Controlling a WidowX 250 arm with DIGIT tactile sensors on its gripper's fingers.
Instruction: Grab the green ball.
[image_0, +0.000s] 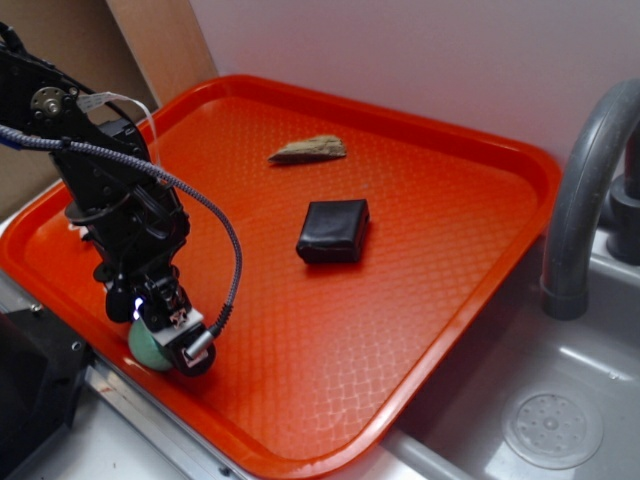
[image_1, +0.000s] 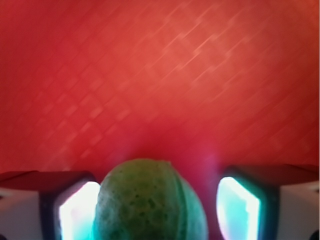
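Note:
The green ball lies near the front left edge of the orange tray, mostly hidden under my gripper. In the wrist view the ball is dimpled with a raised seam and sits between the two lit pads. The left pad is right against the ball's side. The right pad stands apart from it with a strip of tray showing between. The gripper is open around the ball, low over the tray.
A black pouch lies mid-tray and a flat olive-brown piece lies further back. A grey faucet and a steel sink with a drain are to the right. A wall is behind the tray.

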